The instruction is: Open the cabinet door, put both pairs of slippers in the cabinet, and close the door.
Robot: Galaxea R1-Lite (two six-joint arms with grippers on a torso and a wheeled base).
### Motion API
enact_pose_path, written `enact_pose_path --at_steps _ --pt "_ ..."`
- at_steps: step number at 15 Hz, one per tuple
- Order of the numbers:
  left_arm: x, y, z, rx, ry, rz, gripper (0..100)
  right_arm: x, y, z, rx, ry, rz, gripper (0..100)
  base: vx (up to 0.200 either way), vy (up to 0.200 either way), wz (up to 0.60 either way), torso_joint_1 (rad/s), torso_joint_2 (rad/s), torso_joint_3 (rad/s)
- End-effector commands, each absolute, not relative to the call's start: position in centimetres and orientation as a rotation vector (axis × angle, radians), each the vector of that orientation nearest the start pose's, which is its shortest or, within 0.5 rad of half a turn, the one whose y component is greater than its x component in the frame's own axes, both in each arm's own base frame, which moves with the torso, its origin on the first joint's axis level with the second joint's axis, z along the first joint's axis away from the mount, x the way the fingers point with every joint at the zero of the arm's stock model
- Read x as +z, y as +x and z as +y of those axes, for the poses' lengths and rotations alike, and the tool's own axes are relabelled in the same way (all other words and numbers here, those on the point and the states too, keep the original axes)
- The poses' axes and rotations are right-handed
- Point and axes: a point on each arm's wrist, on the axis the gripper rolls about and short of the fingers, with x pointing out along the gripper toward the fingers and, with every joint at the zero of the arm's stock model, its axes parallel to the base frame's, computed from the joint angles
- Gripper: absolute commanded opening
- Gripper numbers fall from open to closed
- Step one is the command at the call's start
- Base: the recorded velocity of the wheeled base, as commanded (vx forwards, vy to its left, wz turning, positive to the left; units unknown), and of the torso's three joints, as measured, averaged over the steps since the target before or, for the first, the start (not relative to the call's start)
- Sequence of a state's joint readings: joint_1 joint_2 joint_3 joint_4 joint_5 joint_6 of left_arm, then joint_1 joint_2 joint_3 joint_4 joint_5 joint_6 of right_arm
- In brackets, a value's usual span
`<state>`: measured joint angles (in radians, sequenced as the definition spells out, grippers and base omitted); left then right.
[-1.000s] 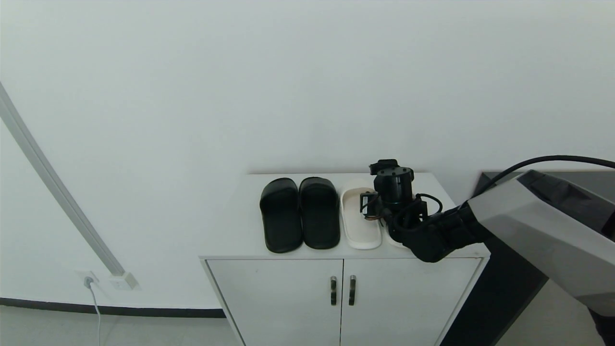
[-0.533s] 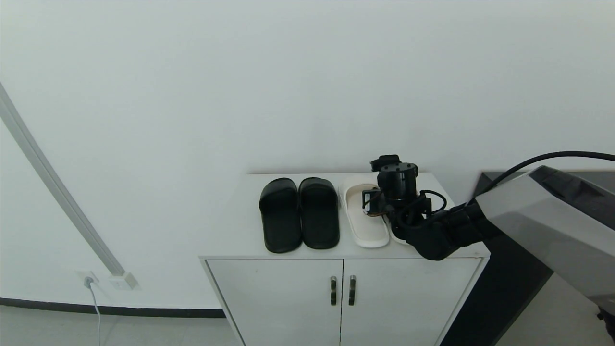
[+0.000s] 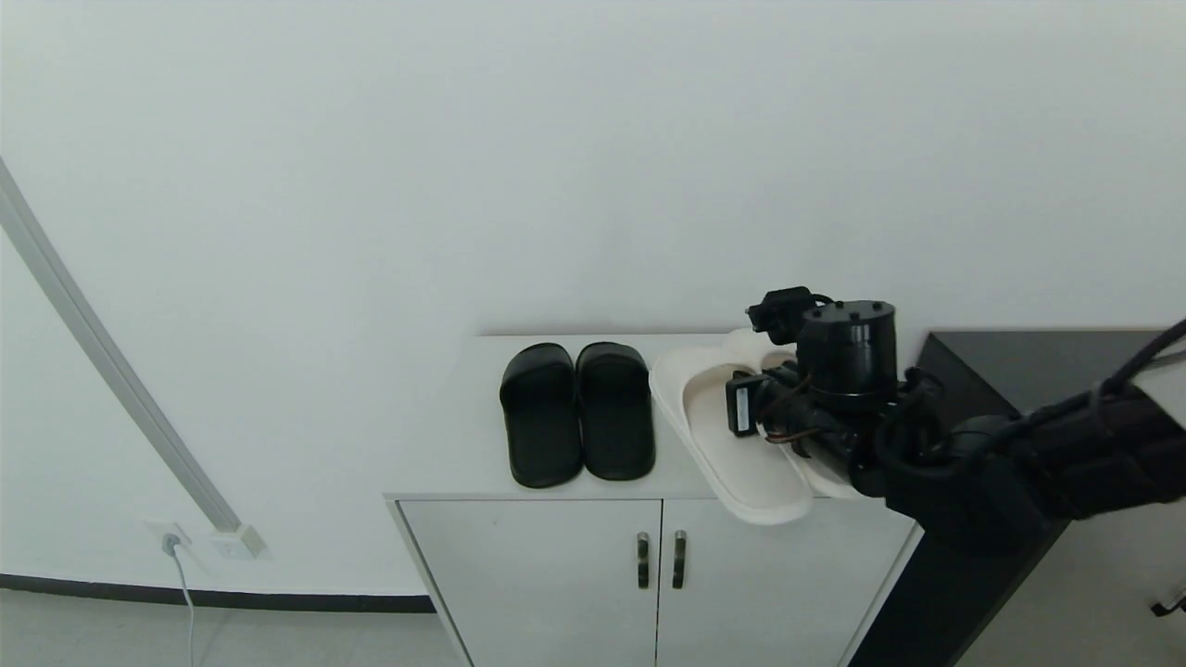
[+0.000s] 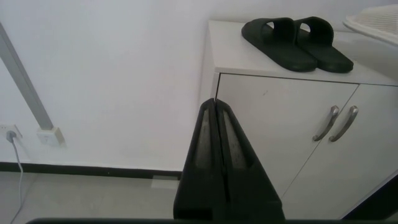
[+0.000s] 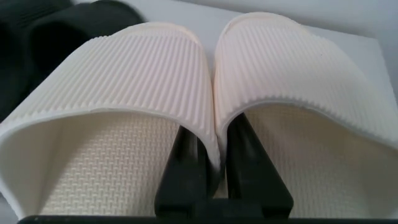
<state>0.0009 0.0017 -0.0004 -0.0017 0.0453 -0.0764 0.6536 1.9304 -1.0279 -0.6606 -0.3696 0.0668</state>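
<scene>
Two white slippers (image 3: 741, 445), straps pinched in the right end effector (image 5: 214, 134), overhang the cabinet (image 3: 556, 547) front.

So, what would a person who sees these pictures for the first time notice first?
The right tool clamps the white slippers together by their inner straps, and their near ends hang past the front edge of the cabinet. The black slippers lie side by side on the cabinet top, and both doors are shut.
</scene>
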Motion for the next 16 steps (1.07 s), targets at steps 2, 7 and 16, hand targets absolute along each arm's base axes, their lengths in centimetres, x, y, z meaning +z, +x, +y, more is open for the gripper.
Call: enact_pose_path --at_steps 2,7,16 --pt "7.6 -2.3 0.1 0.046 -0.077 0.000 0 19.4 22.4 19.3 0.500 -0.068 0.192 0 0.000 0.000 0.00 0.000 0.00 0.000" --pt "7.6 -2.3 0.1 0.046 -0.077 0.000 0 17.6 16.7 16.6 0.799 -0.094 0.268 0 0.000 0.000 0.00 0.000 0.00 0.000" --pt "7.6 -2.3 0.1 0.046 -0.080 0.000 0 16.4 16.7 16.7 0.861 -0.124 0.304 0 0.000 0.000 0.00 0.000 0.00 0.000"
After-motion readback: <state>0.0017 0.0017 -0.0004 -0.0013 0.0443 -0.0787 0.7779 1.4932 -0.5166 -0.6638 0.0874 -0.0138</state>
